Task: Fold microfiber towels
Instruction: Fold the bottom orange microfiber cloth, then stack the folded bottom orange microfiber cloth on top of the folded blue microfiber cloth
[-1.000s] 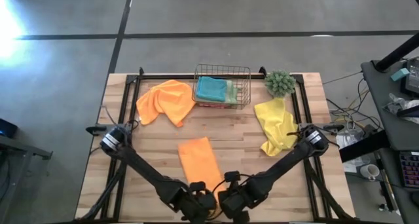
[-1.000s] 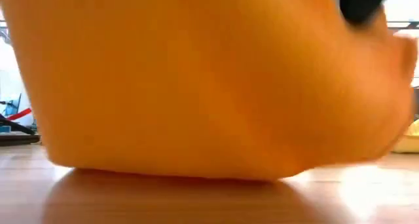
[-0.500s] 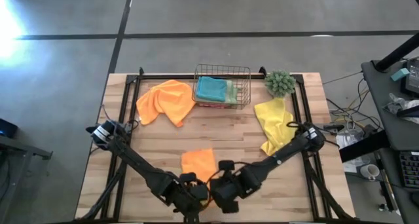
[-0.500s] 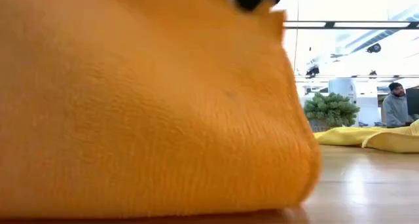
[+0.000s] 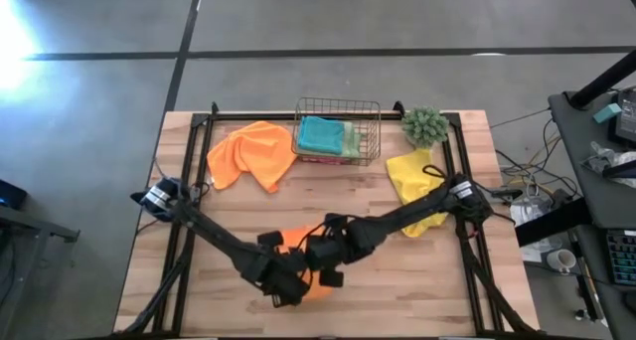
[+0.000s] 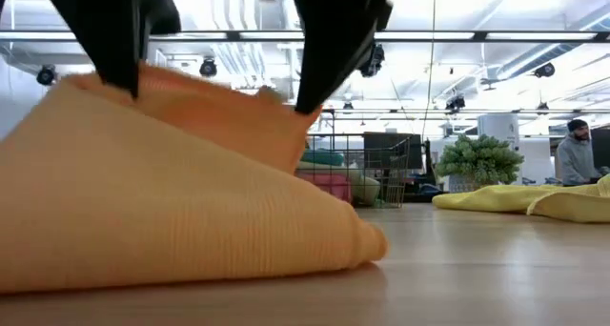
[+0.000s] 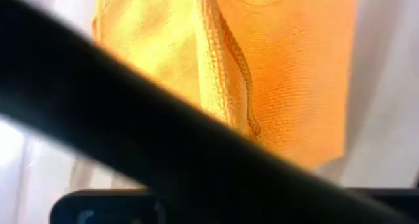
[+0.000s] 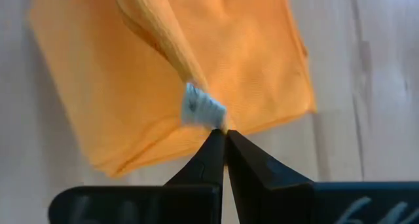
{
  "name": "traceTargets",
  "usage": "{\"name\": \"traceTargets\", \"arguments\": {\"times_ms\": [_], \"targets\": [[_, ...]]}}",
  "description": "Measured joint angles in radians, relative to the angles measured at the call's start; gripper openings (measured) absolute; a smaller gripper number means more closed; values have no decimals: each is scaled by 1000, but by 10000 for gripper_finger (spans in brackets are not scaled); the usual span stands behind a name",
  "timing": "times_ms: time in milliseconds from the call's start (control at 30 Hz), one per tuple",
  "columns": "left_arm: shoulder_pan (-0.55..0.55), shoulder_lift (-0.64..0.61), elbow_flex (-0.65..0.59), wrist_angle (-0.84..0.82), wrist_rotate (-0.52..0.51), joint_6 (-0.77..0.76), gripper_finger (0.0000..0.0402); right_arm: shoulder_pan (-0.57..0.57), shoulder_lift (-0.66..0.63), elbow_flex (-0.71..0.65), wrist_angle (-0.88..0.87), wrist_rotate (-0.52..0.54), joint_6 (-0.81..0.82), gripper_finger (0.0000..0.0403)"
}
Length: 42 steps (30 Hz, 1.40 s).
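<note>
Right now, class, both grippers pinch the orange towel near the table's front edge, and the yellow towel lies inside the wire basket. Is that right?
Not quite. In the high view the yellow towel lies on the table, to the right of the wire basket. The grippers do pinch the orange towel.

Light wooden slatted table point(image 5: 238, 209) with a black metal frame rail point(image 5: 298, 115) along its far edge. Copper wire basket point(image 5: 337, 131) sat at the far edge, near the middle. Small green fuzzy plant point(image 5: 425, 125) stood just right of the basket, also visible in the low view point(image 6: 479, 161). Grey concrete floor point(image 5: 328, 32) lay beyond the table. Cluttered dark side desk point(image 5: 601, 151) stood off to the right. In the low view, a person in a grey top point(image 6: 578, 154) was far back in the room.
</note>
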Motion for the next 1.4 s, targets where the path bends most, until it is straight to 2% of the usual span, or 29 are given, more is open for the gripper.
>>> {"name": "traceTargets", "arguments": {"times_ms": [200,500,700,767,900,1200,1400], "targets": [[75,-6,-60,-11,11,70,0,-62,0,-45,5,8,10,8],[128,-12,-147,39,-35,160,0,-102,0,-75,-5,4,39,8],[130,-13,-153,44,-122,176,0,-105,-2,-75,-14,4,58,9],[133,-13,-153,40,-123,218,5,-104,-2,-75,-17,2,57,9],[133,-14,-152,48,-106,248,37,-104,-2,-75,-29,-8,54,26],[138,-42,-144,37,-106,258,140,-104,-32,-71,-62,-1,64,101],[107,-134,-145,-33,-98,181,157,-90,-83,-71,-66,-8,52,113]]}}
